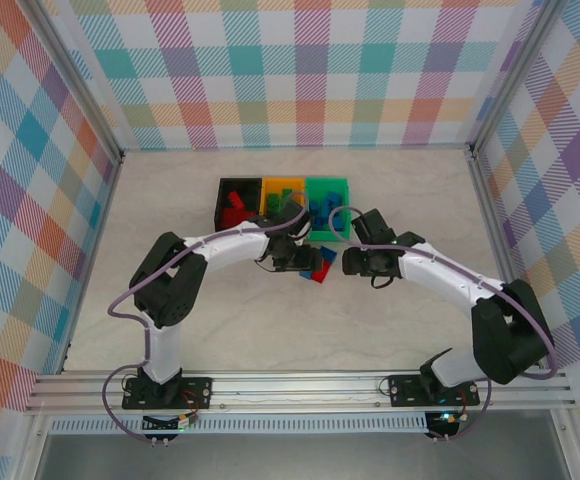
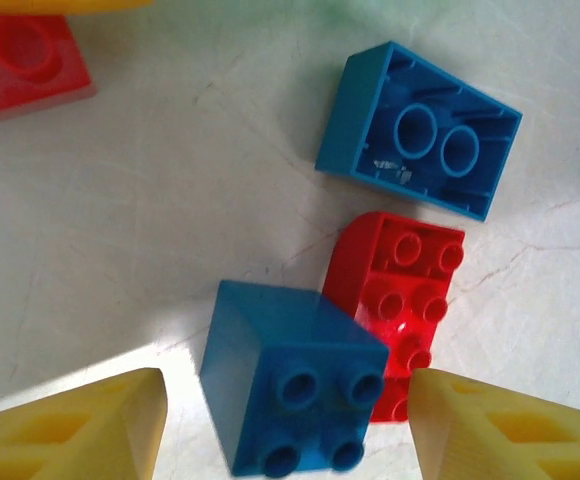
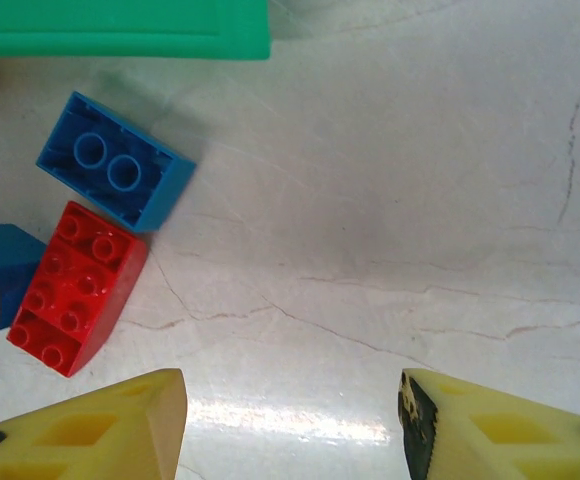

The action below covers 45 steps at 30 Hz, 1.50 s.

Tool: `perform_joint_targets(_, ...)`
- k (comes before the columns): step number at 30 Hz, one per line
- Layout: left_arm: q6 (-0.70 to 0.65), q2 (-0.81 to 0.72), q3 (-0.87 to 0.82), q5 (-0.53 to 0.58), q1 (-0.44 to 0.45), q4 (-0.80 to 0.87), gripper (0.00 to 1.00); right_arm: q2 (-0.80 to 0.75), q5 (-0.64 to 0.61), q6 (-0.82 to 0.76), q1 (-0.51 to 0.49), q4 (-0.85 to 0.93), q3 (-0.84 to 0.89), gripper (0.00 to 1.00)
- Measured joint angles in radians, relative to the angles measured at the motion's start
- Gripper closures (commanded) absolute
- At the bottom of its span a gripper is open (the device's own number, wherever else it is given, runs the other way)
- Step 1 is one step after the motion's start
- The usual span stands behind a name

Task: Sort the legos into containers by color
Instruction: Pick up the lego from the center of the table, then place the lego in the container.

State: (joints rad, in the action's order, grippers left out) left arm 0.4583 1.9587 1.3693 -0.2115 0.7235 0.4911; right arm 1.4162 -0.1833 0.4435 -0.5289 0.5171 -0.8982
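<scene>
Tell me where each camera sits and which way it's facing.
Top external: above and behind, looking down on table, both arms, containers.
Left wrist: looks down on a blue brick straddled by the open left gripper.
Right wrist: looks down on bare table, open right gripper at bottom.
Both wrist views share the red brick.

A pale, marble-patterned tabletop [image 1: 270, 330] crossed by thin dark veins [image 3: 571, 150] sits inside an enclosure of pastel checked cloth: a back wall [image 1: 310, 70], a left wall [image 1: 20, 200] and a right wall [image 1: 570, 170]. Silver metal posts [image 1: 80, 90] stand at the rear corners, and a metal rail [image 1: 300, 385] runs along the near edge. A bright streak of glare [image 3: 270, 420] lies on the surface.
</scene>
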Motion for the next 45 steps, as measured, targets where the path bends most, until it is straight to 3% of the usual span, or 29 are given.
perform_joint_targets(5,-0.008,0.025,0.023,0.029,0.01,0.036,0.45,-0.019,0.0,0.006,0.013,-0.002,0.015,0.41)
perform_joint_targets(12,-0.004,0.023,0.039,0.049,0.01,0.06,0.81,-0.019,0.001,0.006,0.019,-0.009,0.024,0.41)
perform_joint_targets(19,-0.008,0.017,0.055,0.069,0.01,0.087,0.83,-0.019,0.003,0.014,0.019,-0.03,0.043,0.41)
perform_joint_targets(24,-0.019,0.015,0.195,0.108,0.009,0.147,0.83,-0.019,0.019,0.019,0.02,-0.034,0.066,0.41)
perform_joint_targets(29,-0.036,0.043,0.428,0.132,-0.002,0.188,0.81,-0.053,0.037,0.033,0.02,-0.039,0.098,0.41)
perform_joint_targets(33,-0.056,0.133,0.607,0.147,-0.015,0.207,0.74,-0.103,0.048,0.051,0.02,-0.039,0.126,0.41)
perform_joint_targets(37,-0.081,0.257,0.746,0.166,-0.033,0.251,0.52,-0.126,0.068,0.071,0.02,-0.046,0.153,0.41)
perform_joint_targets(39,-0.085,0.301,0.786,0.172,-0.039,0.277,0.47,-0.127,0.085,0.077,0.02,-0.05,0.161,0.4)
perform_joint_targets(45,-0.089,0.286,0.727,0.181,-0.047,0.284,0.29,-0.08,0.149,0.1,0.019,-0.097,0.164,0.35)
